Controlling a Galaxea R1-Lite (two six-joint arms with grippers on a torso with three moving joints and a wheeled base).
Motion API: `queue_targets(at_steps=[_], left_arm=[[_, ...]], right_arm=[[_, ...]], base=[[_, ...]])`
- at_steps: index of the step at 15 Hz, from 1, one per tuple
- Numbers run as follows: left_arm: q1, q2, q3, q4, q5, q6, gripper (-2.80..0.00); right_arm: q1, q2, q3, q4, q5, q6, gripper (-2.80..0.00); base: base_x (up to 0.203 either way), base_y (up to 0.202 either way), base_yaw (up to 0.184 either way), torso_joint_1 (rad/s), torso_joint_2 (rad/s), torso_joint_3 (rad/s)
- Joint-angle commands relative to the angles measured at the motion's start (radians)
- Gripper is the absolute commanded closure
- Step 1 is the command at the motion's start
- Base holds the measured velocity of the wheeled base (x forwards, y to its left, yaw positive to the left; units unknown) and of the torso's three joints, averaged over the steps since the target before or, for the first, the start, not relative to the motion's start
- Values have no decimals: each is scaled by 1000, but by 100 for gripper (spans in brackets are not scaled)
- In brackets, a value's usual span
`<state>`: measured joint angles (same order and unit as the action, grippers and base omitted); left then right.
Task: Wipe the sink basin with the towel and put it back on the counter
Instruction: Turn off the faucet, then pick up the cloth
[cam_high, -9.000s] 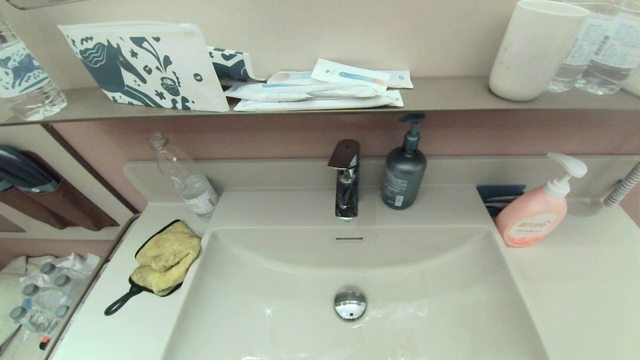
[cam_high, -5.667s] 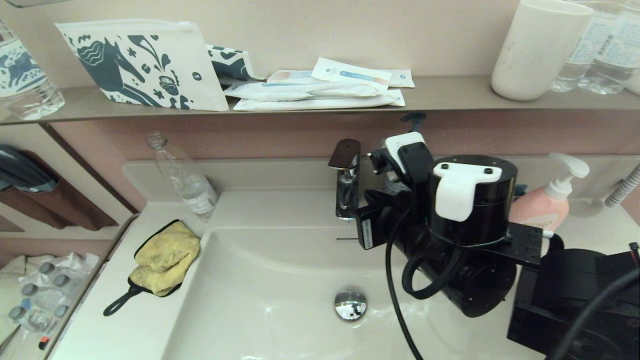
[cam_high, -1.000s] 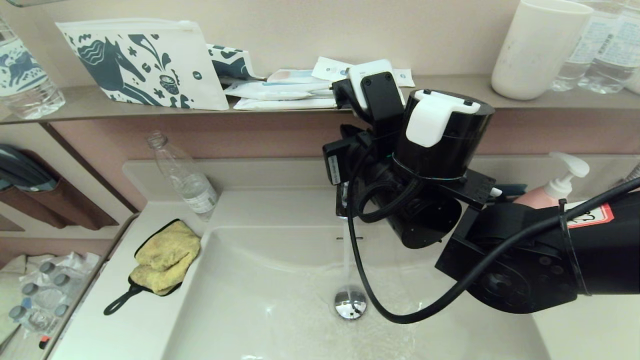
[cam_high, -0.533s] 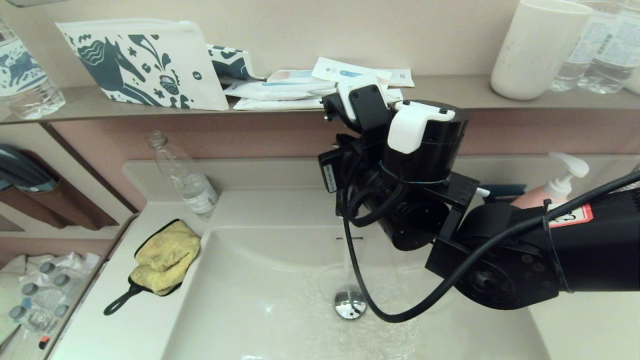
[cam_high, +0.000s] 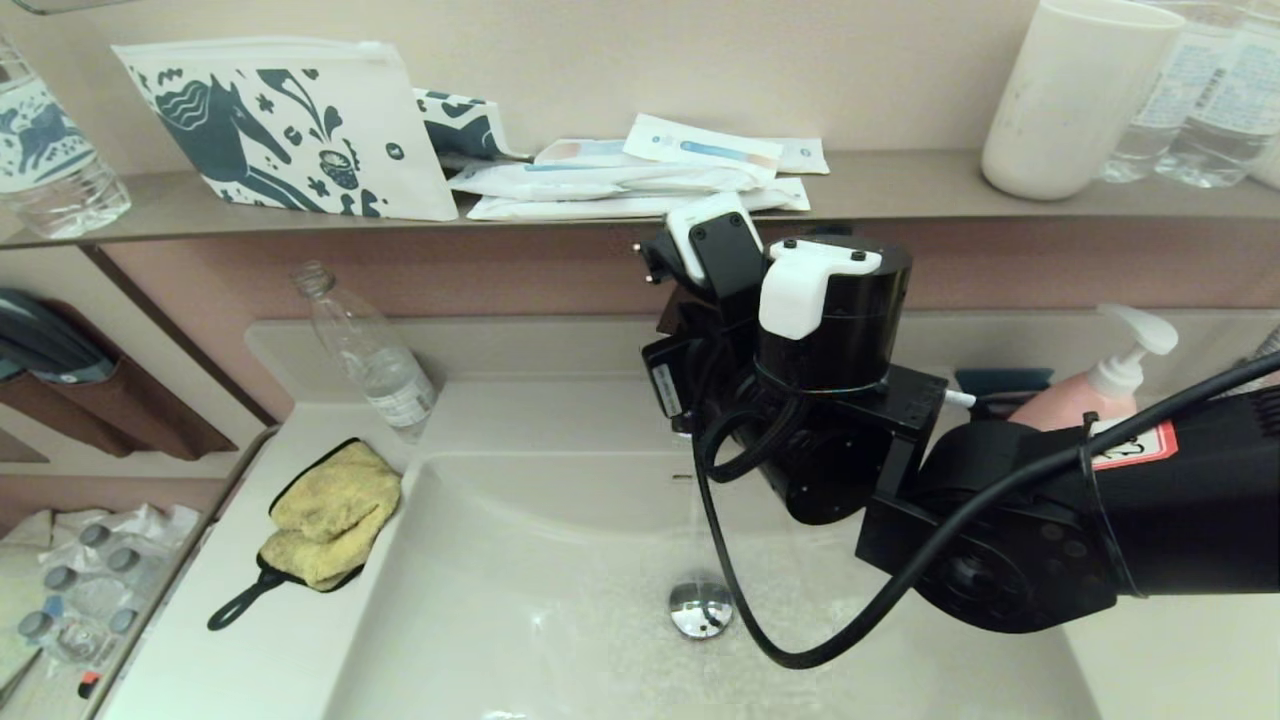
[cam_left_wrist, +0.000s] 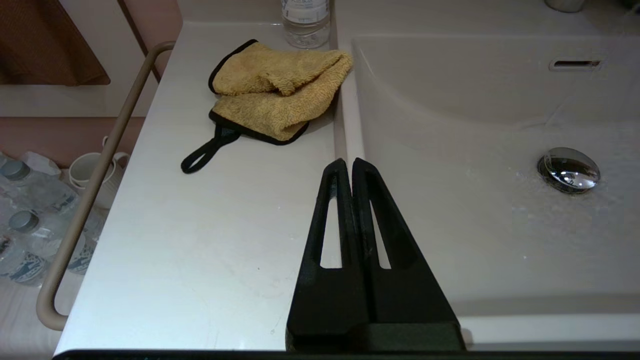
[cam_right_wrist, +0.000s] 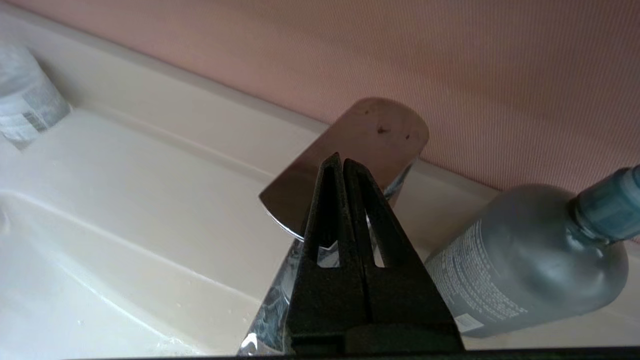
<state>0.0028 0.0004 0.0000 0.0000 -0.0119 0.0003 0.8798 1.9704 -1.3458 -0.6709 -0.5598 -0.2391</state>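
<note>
The mustard-yellow towel lies folded on the cream counter, left of the sink basin, with its black loop towards the front. Neither gripper touches it. My left gripper is shut and empty, hovering over the counter's edge by the basin's left rim. Over the tap, my right gripper is shut, its tips resting on the chrome tap lever; my wrist hides it in the head view. A thin stream of water falls on the drain plug.
A grey pump bottle stands right of the tap. A pink soap dispenser is at the back right and a clear plastic bottle behind the towel. The grey-brown shelf holds a cup and packets. A rail runs along the counter's left edge.
My right arm has come up and across, with its tips on the tap lever. The water stream has started. The towel has not moved.
</note>
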Motion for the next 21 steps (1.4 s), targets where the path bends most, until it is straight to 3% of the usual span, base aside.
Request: queue_targets(at_steps=[1, 10, 21], left_arm=[[0, 0, 0, 0, 0, 0, 0], [0, 0, 0, 0, 0, 0, 0], [0, 0, 0, -1, 0, 0, 0]], right_arm=[[4, -5, 15, 1, -2, -2, 0], [3, -104, 49, 25, 0, 0, 0], [-31, -449, 446, 35, -3, 30, 0]], base=[[0, 0, 0, 0, 0, 0], [0, 0, 0, 0, 0, 0], [0, 0, 0, 0, 0, 0]])
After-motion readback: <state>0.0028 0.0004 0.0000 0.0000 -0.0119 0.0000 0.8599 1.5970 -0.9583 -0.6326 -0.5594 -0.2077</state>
